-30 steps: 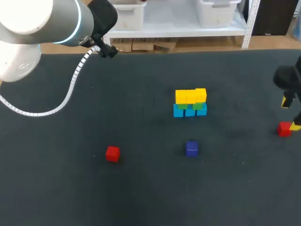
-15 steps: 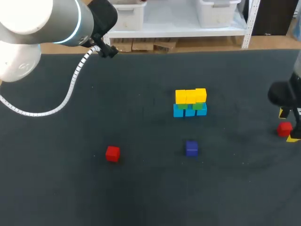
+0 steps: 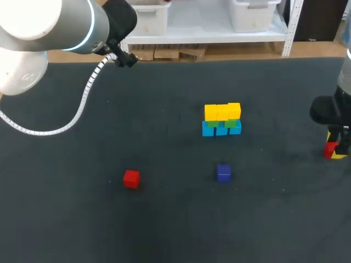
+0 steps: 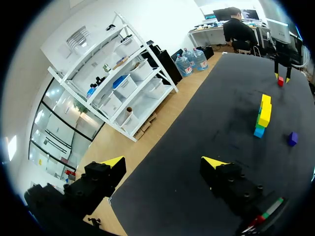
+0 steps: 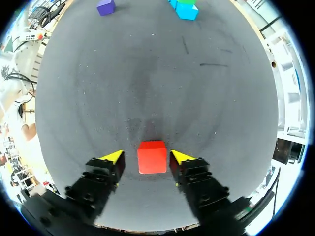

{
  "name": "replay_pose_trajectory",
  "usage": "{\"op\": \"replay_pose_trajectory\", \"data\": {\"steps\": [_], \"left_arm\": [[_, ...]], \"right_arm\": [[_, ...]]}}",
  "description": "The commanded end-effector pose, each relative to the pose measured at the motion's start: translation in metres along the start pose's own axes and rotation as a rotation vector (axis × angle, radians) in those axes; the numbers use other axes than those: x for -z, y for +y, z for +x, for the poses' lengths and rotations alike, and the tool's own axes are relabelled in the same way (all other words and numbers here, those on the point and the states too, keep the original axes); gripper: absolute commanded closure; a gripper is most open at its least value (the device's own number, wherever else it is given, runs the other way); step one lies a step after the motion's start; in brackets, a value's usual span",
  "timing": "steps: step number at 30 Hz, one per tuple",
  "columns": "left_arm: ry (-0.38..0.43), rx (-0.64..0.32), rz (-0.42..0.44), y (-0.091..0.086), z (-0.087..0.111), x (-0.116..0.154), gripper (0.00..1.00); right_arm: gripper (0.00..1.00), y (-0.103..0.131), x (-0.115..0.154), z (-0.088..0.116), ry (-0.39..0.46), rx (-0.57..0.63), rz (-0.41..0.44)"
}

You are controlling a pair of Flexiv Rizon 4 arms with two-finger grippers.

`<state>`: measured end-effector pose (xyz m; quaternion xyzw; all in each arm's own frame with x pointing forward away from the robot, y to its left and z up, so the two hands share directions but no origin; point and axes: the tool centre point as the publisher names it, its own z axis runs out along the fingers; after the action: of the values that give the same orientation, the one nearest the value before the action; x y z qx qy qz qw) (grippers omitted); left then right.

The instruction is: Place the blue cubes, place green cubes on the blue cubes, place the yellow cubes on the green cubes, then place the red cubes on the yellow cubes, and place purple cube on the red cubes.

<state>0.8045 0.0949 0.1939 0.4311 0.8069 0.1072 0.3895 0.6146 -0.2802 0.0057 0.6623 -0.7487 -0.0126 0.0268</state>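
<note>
Red cube (image 5: 151, 157) lies far right of the blue-green-yellow stack (image 3: 221, 120), near the bench (image 3: 66, 219) edge. It sits between the right gripper's (image 5: 147, 157) parted fingers, with slim gaps on both sides. The left gripper (image 4: 163, 162) hangs wide apart, well clear of the stack. The purple cube (image 3: 223, 172) sits in front of the stack.

Centre stage, a tight little wall: blue cubes (image 3: 221, 130) in a row at the base, green cubes (image 3: 231, 123) peeking out above, yellow cubes (image 3: 222, 111) capping it. Just in front, alone, a purple cube (image 3: 223, 172). Well off left, one red cube (image 3: 131, 178). Far right, a second red cube (image 3: 330, 149), sitting square between the right gripper's (image 5: 146, 156) spread fingers.
</note>
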Motion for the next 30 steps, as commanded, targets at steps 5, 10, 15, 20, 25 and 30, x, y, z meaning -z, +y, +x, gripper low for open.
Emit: {"op": "replay_pose_trajectory", "data": {"steps": [5, 10, 15, 20, 25, 30], "left_arm": [[0.000, -0.002, 0.004, 0.001, -0.001, -0.001, 0.00], [0.000, -0.002, 0.004, 0.001, -0.001, -0.001, 0.00], [0.000, -0.002, 0.004, 0.001, -0.001, -0.001, 0.00], [0.000, -0.002, 0.004, 0.001, -0.001, -0.001, 0.00], [0.000, -0.002, 0.004, 0.001, -0.001, -0.001, 0.00], [0.000, -0.002, 0.004, 0.001, -0.001, -0.001, 0.00]], "right_arm": [[1.00, -0.008, 0.022, -0.004, -0.020, -0.043, 0.011], [1.00, -0.019, 0.047, -0.012, 0.003, -0.052, 0.013], [1.00, -0.037, 0.080, -0.026, -0.016, -0.075, 0.046], [1.00, -0.056, 0.109, -0.046, -0.049, -0.060, 0.108], [1.00, -0.068, 0.139, -0.074, -0.106, -0.058, 0.118], [1.00, -0.064, 0.149, -0.109, -0.149, 0.032, 0.127]]}}
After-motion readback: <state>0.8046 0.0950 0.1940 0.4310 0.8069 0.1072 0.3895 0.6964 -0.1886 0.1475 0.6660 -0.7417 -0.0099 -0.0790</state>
